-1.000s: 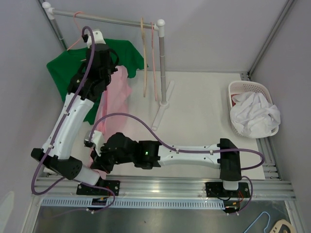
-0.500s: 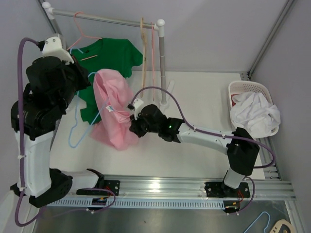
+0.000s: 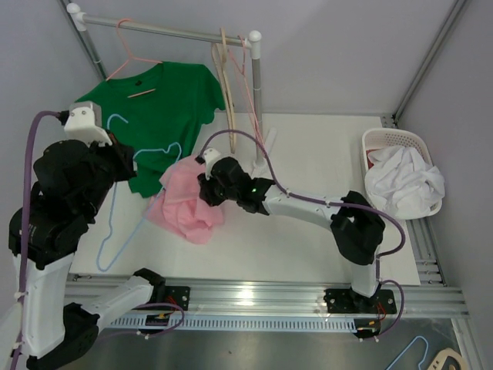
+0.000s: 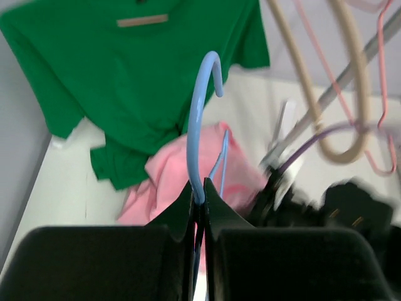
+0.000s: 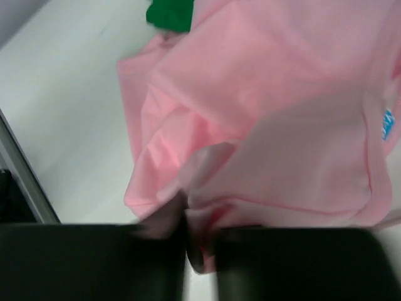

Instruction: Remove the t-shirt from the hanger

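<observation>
The pink t-shirt (image 3: pixel 185 206) lies in a crumpled heap on the white table, also seen as the pink t-shirt (image 5: pixel 269 125) close under the right wrist. My left gripper (image 3: pixel 119 168) is shut on the neck of the blue hanger (image 3: pixel 108 231). The blue hanger (image 4: pixel 199 119) rises hook-up from between the tight left gripper (image 4: pixel 199 202) fingertips. The hanger's frame hangs left of the shirt, one thin wire crossing the shirt's left edge. My right gripper (image 3: pixel 205 185) sits at the heap's upper right. In its wrist view the right gripper (image 5: pixel 200 251) stands open with a loose pink fold in the gap.
A green t-shirt (image 3: pixel 166 100) hangs on a pink hanger (image 3: pixel 127 58) from the metal rail (image 3: pixel 169 31). Empty beige and pink hangers (image 3: pixel 229 85) hang beside the rack post (image 3: pixel 257 100). At the right stands a white basket (image 3: pixel 373 142) of white cloth.
The left arm has drawn the blue hanger left and down, away from the pink shirt. The shirt has dropped into a lower heap. The right gripper's jaws have parted.
</observation>
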Tool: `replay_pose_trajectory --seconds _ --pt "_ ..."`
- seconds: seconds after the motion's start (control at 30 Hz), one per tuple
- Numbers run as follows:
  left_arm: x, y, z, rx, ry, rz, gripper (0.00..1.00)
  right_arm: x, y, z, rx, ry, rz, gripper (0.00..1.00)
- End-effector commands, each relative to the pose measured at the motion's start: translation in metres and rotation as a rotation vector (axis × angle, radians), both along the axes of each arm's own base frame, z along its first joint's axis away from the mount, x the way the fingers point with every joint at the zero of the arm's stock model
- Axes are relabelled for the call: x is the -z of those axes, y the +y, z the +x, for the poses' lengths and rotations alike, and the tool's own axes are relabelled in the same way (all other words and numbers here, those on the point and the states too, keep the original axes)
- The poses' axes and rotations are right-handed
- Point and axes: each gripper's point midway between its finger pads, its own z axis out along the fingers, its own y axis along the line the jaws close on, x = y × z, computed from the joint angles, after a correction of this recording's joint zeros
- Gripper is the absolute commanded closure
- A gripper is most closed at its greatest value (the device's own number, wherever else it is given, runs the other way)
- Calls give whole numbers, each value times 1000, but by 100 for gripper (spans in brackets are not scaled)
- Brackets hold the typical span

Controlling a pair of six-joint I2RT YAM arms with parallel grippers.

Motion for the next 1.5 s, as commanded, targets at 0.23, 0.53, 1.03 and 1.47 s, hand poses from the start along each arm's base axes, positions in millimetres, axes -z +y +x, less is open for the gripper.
replay_pose_trajectory --seconds 0.23,0.53,1.03,1.47 --pt "-103 -16 94 17 -277 27 99 103 41 2 26 73 -260 0" --pt "-125 -43 176 95 -391 98 99 168 37 -21 26 104 -444 5" --pt "-110 -88 275 180 -428 72 99 -145 -211 -74 382 -43 -49 100" --pt "-68 -135 299 297 -365 57 99 -358 -487 -20 1380 -486 111 100"
